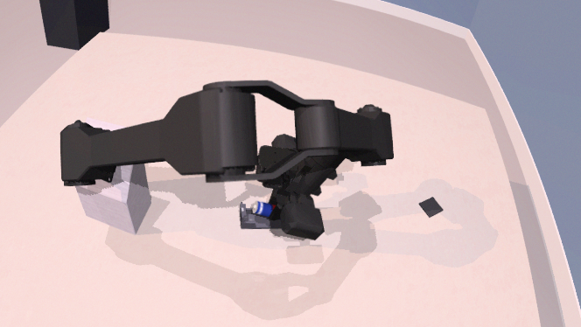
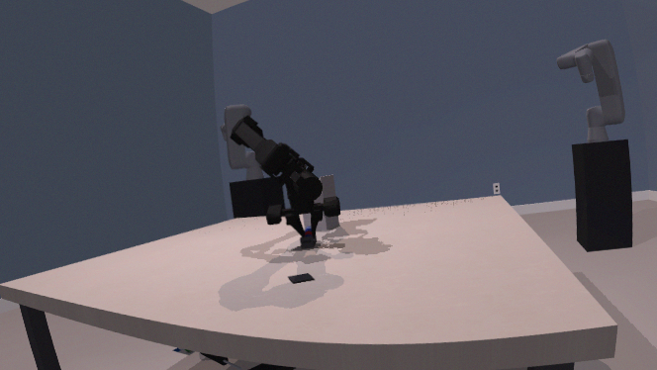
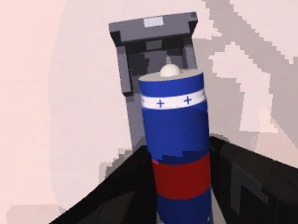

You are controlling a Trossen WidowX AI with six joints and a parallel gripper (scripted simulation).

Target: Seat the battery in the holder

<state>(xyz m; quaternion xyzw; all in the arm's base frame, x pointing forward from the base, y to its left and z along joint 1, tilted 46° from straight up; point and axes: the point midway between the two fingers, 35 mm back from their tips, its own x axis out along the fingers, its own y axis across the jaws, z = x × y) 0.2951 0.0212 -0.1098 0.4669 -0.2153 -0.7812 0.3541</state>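
Battery [image 3: 174, 156], blue with a red band and white plus-marked ring, sits pinched in the hand [image 3: 178, 183], tilted over the grey holder [image 3: 154, 50] with its white terminal nub toward the holder's far lip. The holder lies on the pale worktop [image 1: 394, 280]; a small dark square [image 1: 430, 206] lies well apart.

Battery [image 3: 174, 141] over the holder [image 3: 154, 36], between the jaws, on the table [image 1: 394, 284]
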